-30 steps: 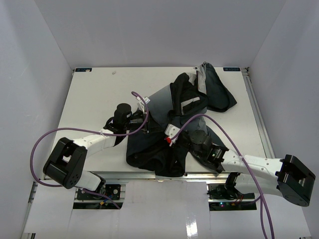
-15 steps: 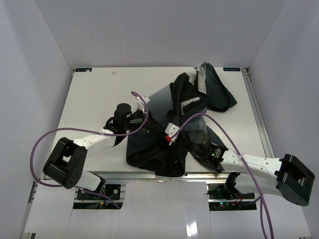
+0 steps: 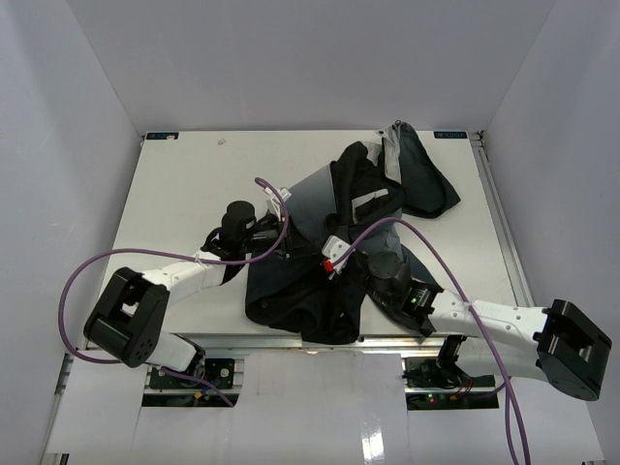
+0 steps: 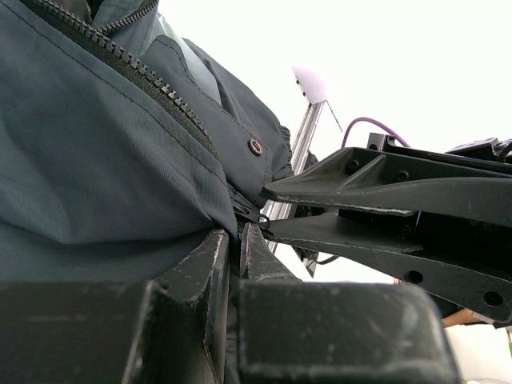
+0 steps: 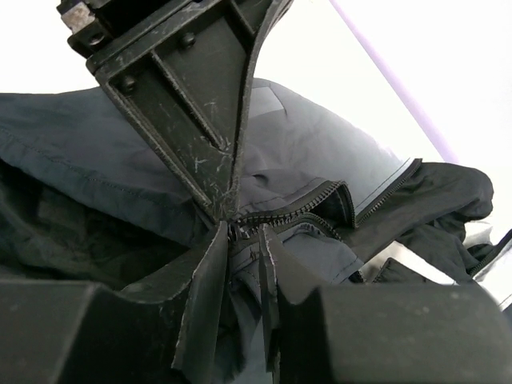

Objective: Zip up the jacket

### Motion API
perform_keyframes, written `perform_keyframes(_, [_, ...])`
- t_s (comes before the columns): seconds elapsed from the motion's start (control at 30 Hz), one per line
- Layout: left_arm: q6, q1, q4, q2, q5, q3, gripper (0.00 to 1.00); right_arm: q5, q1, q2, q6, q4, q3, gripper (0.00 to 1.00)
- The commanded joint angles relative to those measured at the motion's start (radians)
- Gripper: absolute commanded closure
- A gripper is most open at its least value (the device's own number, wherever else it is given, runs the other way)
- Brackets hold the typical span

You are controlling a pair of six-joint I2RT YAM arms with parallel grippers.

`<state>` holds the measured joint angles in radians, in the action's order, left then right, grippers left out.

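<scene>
As the left arm [image 3: 179,274] and right arm [image 3: 484,318] stretch inward, their fingers [image 4: 206,268] clamp the jacket [image 3: 295,291].

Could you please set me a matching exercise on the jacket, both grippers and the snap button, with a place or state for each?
Things:
1 jacket
2 left gripper
3 right gripper
4 snap button

Descriptions:
A small and round, beside the zipper
B crumpled on the white table
C pinching fabric just below the snap button
D pinching where the zipper's two rows meet

Pairs: 1-B; 2-C; 3-D; 4-A
</scene>
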<state>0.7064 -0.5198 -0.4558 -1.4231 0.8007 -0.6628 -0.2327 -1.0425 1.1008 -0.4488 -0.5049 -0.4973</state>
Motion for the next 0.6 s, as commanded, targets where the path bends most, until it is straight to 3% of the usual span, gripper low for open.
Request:
perform_keyframes(0.0, [-0.001, -0.015, 0.005, 0.051, 0.104, 0.005, 1.00, -0.110, 0.030, 0.009, 0.003, -0.067, -0.054, 0.76])
perform_keyframes(0.1, [0.001, -0.014, 0.005, 0.052, 0.103, 0.005, 1.00, -0.110, 0.029, 0.019, 0.002, -0.067, -0.062, 0.88])
perform_keyframes(0.23, [0.001, -0.014, 0.005, 0.049, 0.104, 0.003, 1.00, -0.122, 0.030, 0.035, 0.009, -0.069, -0.066, 0.92])
perform_keyframes(0.4, [0.000, -0.014, 0.005, 0.046, 0.105, 0.001, 1.00, -0.115, 0.029, 0.041, 0.012, -0.066, -0.073, 0.90])
perform_keyframes(0.5, [0.000, -0.014, 0.005, 0.046, 0.104, 0.000, 1.00, -0.106, 0.030, 0.048, 0.012, -0.045, -0.082, 0.78])
perform_keyframes(0.57, [0.000, -0.014, 0.005, 0.046, 0.105, -0.001, 1.00, -0.107, 0.029, 0.056, 0.012, -0.039, -0.089, 0.82])
